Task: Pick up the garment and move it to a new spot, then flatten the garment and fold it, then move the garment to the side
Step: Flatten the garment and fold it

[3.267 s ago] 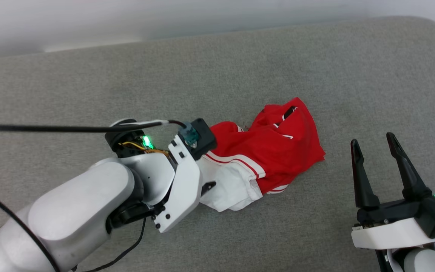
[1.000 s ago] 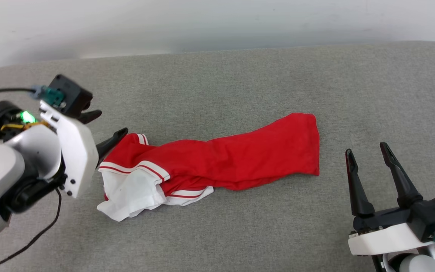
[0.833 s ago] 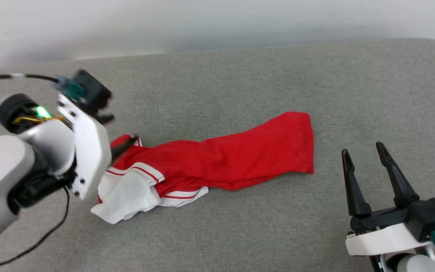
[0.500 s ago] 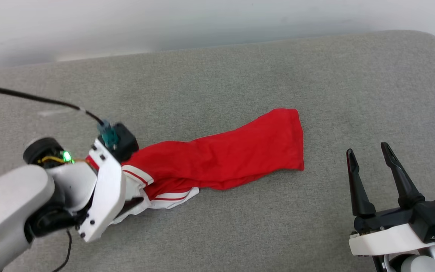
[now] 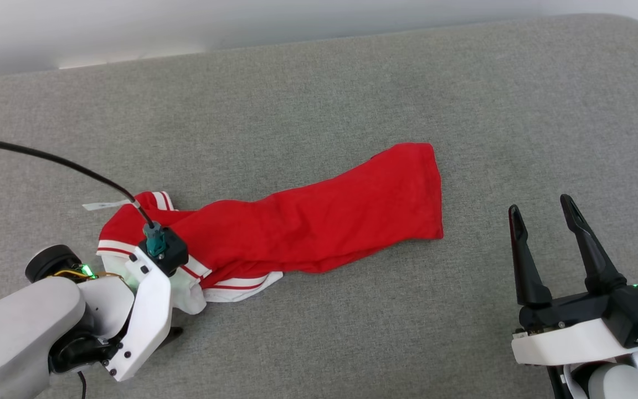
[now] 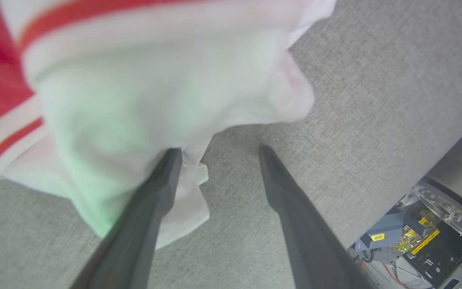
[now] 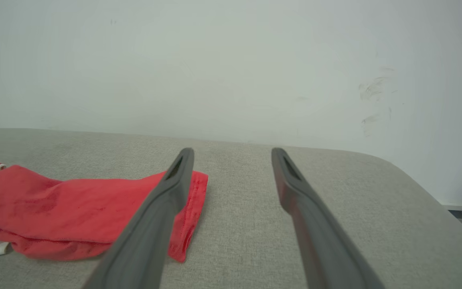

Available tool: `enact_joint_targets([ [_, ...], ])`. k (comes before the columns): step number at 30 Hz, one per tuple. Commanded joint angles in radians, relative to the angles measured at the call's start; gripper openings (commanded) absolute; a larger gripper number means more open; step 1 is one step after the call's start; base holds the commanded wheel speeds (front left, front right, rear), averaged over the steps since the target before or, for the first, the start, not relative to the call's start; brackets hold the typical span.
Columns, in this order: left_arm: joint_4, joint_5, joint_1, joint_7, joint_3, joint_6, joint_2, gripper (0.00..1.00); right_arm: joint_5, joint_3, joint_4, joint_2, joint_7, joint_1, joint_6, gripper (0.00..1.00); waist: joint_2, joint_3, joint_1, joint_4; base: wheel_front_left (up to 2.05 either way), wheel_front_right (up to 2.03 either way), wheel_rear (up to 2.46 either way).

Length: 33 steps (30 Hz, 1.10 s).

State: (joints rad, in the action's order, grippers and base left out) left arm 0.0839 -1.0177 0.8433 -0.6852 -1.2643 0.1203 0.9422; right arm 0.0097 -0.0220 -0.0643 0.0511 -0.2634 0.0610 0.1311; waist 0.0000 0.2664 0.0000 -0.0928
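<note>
The garment (image 5: 319, 233), a red T-shirt with white sleeves, lies stretched out in a long band across the grey cushion, hem end at the right. Its white sleeve (image 5: 191, 293) and striped trim are bunched at the left end. My left arm (image 5: 142, 310) hangs over that end with its fingers hidden under the wrist. In the left wrist view my left gripper (image 6: 219, 150) is open, its left finger against the white sleeve (image 6: 155, 92), and mostly bare cushion shows between the fingers. My right gripper (image 5: 539, 206) is open and holds nothing, to the right of the hem (image 7: 191, 200).
The grey cushion (image 5: 352, 100) ends at a white wall (image 7: 231, 60) behind and rounds off at the far right corner. A black cable (image 5: 47, 158) runs from my left wrist across the cushion's left side. My own base (image 6: 435, 224) shows beyond the near edge.
The garment went from a bunched heap at the centre to a long band pulled leftward. My left gripper moved toward the near edge onto the white sleeve. The camera shifted.
</note>
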Motion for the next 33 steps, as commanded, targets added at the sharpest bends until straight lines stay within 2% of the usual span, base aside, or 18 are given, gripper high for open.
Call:
enact_joint_targets([
  [1, 0.013, -0.003, -0.021, -0.013, -0.008, 0.002, -0.009, 1.0, 0.0, 0.003, -0.001, -0.002, -0.002, 0.009, -0.001, 1.0, 0.0, 0.008, 0.0, -0.003, 0.0, 0.0, 0.0],
  [3, 0.028, 0.0, -0.037, -0.026, -0.013, 0.004, -0.02, 1.0, 0.002, 0.005, -0.003, -0.002, -0.002, 0.013, -0.001, 1.0, 0.0, 0.015, 0.0, -0.003, 0.0, 0.0, 0.0],
  [5, 0.046, 0.006, -0.045, -0.03, -0.017, 0.006, -0.028, 0.7, 0.003, 0.007, -0.002, -0.002, -0.002, 0.015, -0.001, 1.0, 0.0, 0.02, 0.0, -0.002, 0.0, 0.0, 0.0],
  [6, 0.057, 0.011, -0.047, -0.029, -0.019, 0.006, -0.03, 0.45, 0.003, 0.009, -0.002, -0.002, -0.002, 0.016, -0.001, 1.0, 0.0, 0.021, 0.0, -0.001, 0.0, 0.0, 0.0],
  [7, 0.069, 0.03, -0.043, -0.026, -0.02, 0.005, -0.031, 0.01, 0.003, 0.01, 0.0, -0.002, -0.002, 0.016, -0.001, 1.0, 0.0, 0.021, 0.0, 0.001, 0.0, 0.0, 0.0],
  [12, 0.088, 0.04, -0.031, 0.0, -0.019, 0.007, -0.047, 0.0, 0.0, 0.01, 0.005, -0.002, -0.002, 0.02, -0.001, 1.0, 0.0, 0.008, 0.0, 0.015, 0.0, 0.0, 0.0],
  [16, 0.066, 0.049, 0.001, 0.02, -0.009, 0.007, -0.035, 0.0, -0.001, 0.012, 0.008, -0.002, -0.002, 0.012, -0.001, 1.0, 0.0, -0.01, 0.0, 0.028, 0.0, 0.0, 0.0],
  [20, -0.012, 0.037, 0.027, 0.054, 0.02, 0.007, -0.006, 0.0, 0.005, 0.009, 0.01, -0.002, -0.002, -0.003, -0.001, 1.0, 0.0, -0.03, 0.0, 0.035, 0.0, 0.0, 0.0],
  [23, -0.098, 0.053, 0.045, 0.076, 0.044, -0.001, 0.039, 0.0, 0.008, 0.013, 0.011, -0.002, -0.002, -0.012, -0.001, 1.0, 0.0, -0.04, 0.0, 0.037, 0.0, 0.0, 0.0],
  [28, -0.249, 0.052, 0.102, 0.101, 0.112, -0.037, 0.099, 0.0, 0.017, 0.021, 0.007, -0.002, -0.002, -0.016, -0.001, 1.0, 0.0, -0.047, 0.0, 0.039, 0.0, 0.0, 0.0],
  [31, -0.29, 0.065, 0.148, 0.107, 0.148, -0.045, 0.109, 0.0, 0.02, 0.018, 0.003, -0.002, -0.002, -0.005, -0.001, 1.0, 0.0, -0.037, 0.0, 0.03, 0.0, 0.0, 0.0],
  [33, -0.287, 0.07, 0.183, 0.105, 0.168, -0.045, 0.097, 0.0, 0.022, 0.016, -0.001, -0.002, -0.002, 0.008, -0.001, 1.0, 0.0, -0.023, 0.0, 0.021, 0.0, 0.0, 0.0],
])
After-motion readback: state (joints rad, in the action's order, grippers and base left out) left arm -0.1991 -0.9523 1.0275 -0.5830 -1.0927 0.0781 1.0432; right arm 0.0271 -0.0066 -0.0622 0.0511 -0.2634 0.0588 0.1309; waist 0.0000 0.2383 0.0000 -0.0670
